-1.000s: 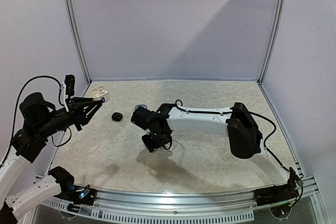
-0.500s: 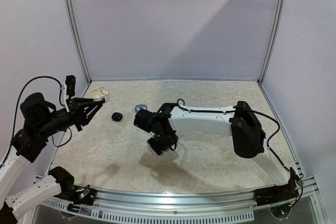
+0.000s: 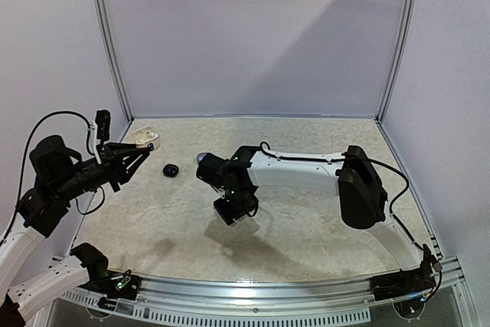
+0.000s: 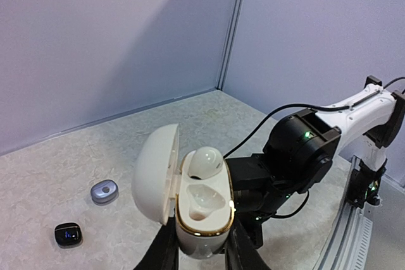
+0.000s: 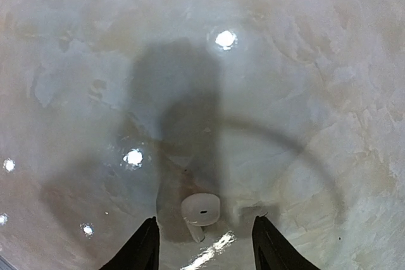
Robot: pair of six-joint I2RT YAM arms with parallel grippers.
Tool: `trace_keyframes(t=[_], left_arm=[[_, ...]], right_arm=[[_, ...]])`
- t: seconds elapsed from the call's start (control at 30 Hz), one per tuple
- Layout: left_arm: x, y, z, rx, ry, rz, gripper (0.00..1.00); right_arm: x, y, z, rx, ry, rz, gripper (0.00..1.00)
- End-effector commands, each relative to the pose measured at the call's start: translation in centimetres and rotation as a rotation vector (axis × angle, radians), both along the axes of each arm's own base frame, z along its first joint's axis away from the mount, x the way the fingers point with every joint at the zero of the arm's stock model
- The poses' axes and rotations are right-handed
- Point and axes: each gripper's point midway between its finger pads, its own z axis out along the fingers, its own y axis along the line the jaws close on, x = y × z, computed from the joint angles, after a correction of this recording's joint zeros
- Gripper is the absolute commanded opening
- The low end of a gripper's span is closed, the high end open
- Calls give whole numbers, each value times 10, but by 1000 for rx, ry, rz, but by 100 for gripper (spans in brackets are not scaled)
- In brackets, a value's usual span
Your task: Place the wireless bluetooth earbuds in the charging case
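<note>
My left gripper [image 4: 202, 248] is shut on a white charging case [image 4: 201, 210] with a gold rim and holds it in the air, lid open. One white earbud [image 4: 205, 161] sits in its upper socket; the lower socket is empty. In the top view this case [image 3: 142, 137] is at the far left, at the left gripper [image 3: 144, 148]. My right gripper [image 5: 205, 251] is open and points down at the table; a second white earbud [image 5: 201, 209] lies on the table between its fingers, not touched. In the top view the right gripper [image 3: 234, 217] is at the table's middle.
A small black pebble-like case [image 3: 170, 169] and a silvery-grey one [image 3: 204, 157] lie on the table behind the right gripper; both also show in the left wrist view, black [image 4: 68, 234] and grey [image 4: 104, 190]. White walls enclose the table on three sides.
My right gripper has shifted a little to the right. The left arm and the white case have not moved.
</note>
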Motion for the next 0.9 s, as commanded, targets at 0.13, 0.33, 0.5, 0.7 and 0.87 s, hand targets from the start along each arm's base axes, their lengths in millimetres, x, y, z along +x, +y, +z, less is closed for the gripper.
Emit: trace_keyframes(t=[0.13, 0.33, 0.5, 0.7, 0.87], left_arm=[[2, 0, -6, 12, -1, -3, 0], [1, 0, -7, 14, -1, -6, 0], [2, -1, -9, 9, 8, -9, 0], [2, -1, -9, 14, 4, -6, 0], [2, 0, -9, 16, 5, -5, 0]], right_arm=[[16, 8, 9, 52, 13, -133, 46], [14, 8, -8, 27, 38, -124, 40], [13, 3, -14, -5, 35, -119, 37], [10, 4, -20, -10, 45, -113, 29], [6, 5, -20, -10, 52, -106, 26]])
